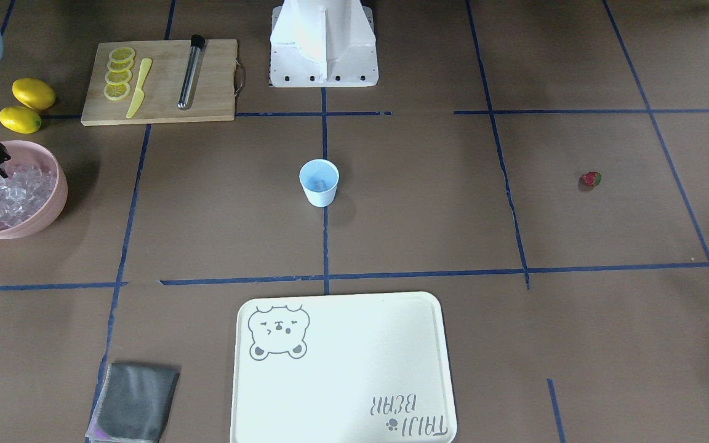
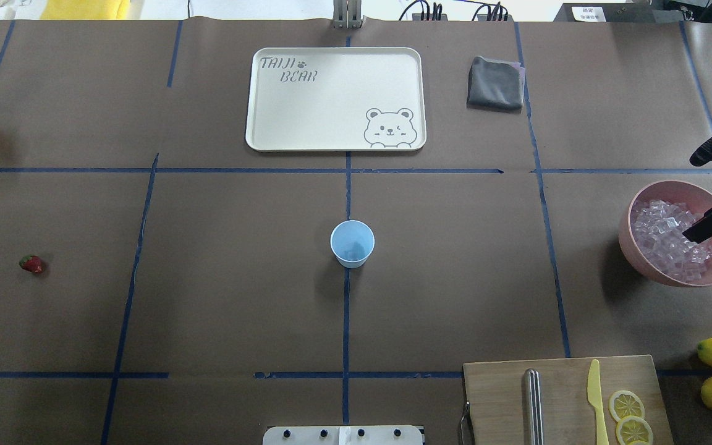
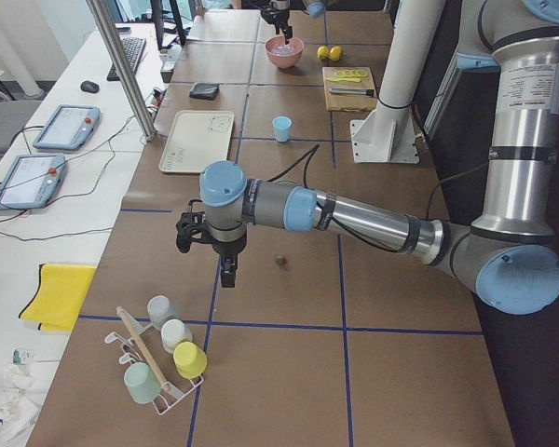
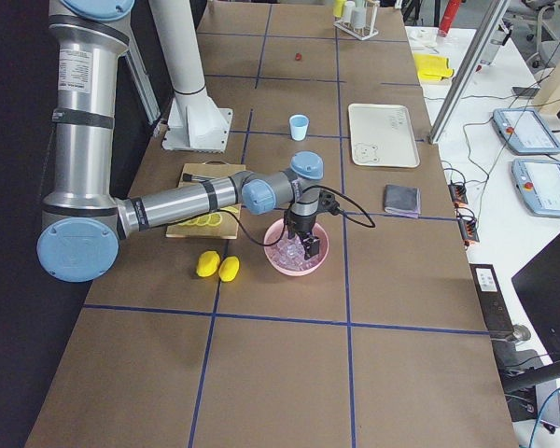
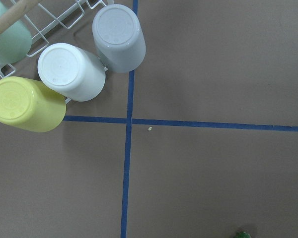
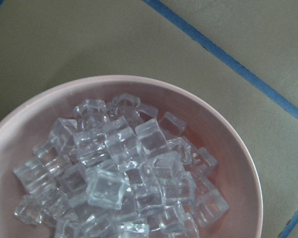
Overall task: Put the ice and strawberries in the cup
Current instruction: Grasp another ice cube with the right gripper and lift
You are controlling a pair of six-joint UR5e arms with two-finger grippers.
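**Ana:** Strawberry (image 2: 33, 264) lies far left on the table, alone. It looks soft and easy to bruise, so I'd pinch its sides lightly.
**Ben:** Left gripper (image 3: 225, 272)?
**Ana:** It hangs near it; I cannot tell how its jaws stand.
**Ben:** Middle?
**Ana:** Cup (image 2: 352, 243), upright.
**Ben:** Right?
**Ana:** Ice (image 2: 662, 235) heaped in the pink bowl (image 2: 627, 238), likely hard, slick and light. Right gripper gapes wide above it, empty. Grip one cube across its flat faces.

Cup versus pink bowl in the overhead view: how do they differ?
The cup is small, pale blue and tapered; the pink bowl is far larger and rounded. The bowl is heaped with ice; whether the cup holds any I cannot tell. The cup stands at the centre, the bowl at the robot's far right. Both are upright.
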